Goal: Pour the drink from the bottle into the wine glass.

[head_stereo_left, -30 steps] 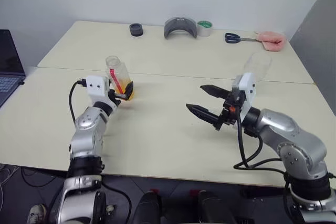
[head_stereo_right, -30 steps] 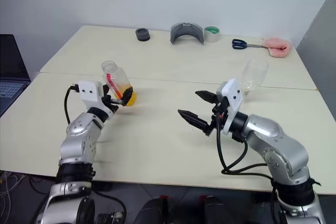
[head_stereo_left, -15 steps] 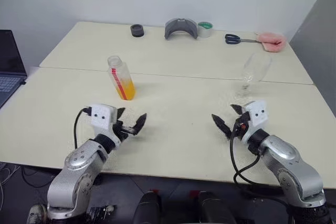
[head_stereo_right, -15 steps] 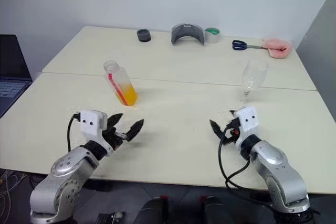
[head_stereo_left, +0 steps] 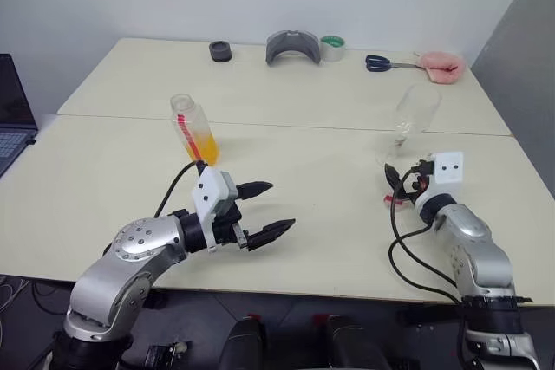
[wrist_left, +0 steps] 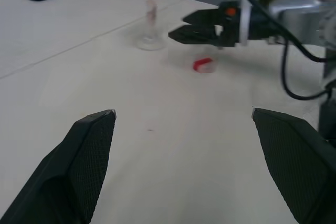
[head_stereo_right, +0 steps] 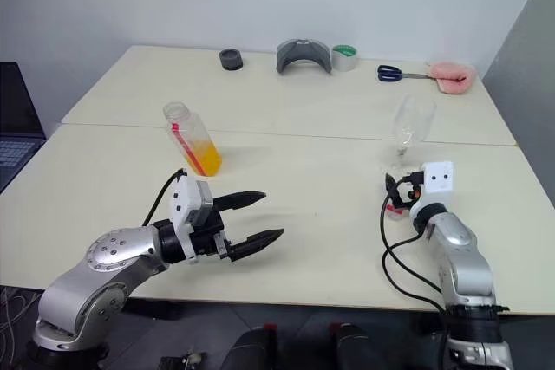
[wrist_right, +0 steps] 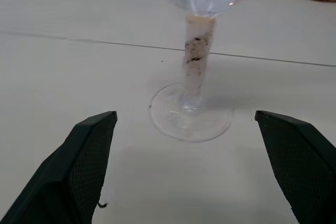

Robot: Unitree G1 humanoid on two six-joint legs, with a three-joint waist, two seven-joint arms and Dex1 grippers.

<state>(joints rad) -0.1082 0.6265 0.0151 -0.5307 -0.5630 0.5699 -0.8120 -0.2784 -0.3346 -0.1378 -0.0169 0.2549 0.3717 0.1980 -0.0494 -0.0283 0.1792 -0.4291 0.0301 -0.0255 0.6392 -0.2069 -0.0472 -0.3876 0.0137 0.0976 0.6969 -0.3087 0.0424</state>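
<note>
While looking down over the pale desk (head_stereo_left: 329,240), seeing the bottle (head_stereo_left: 194,132) standing upright toward the left side, with its neck open and nothing touching it. Seeing the orange drink (head_stereo_left: 201,146) filling only its lower part. Seeing the wine glass (head_stereo_left: 410,119) standing on its round foot toward the right side, well apart from the bottle, with its bowl looking clear. Noticing a small red and white cap (wrist_left: 204,65) lying on the desk close to the foot of the glass.

Finding the left claw (head_stereo_left: 279,205) hanging wide open over the near part of the desk, holding nothing and pointing across to the right, with the bottle behind it. Finding the right claw (wrist_right: 185,115) wide open too, holding nothing, pointing at the stem of the glass from just in front, not touching it.

Spotting, along the far edge, a black round thing (head_stereo_left: 220,51), a grey curved thing (head_stereo_left: 292,45), a roll of tape (head_stereo_left: 331,47), scissors (head_stereo_left: 379,63) and something pink (head_stereo_left: 442,64). Spotting a laptop (head_stereo_left: 13,119) at the far left.
</note>
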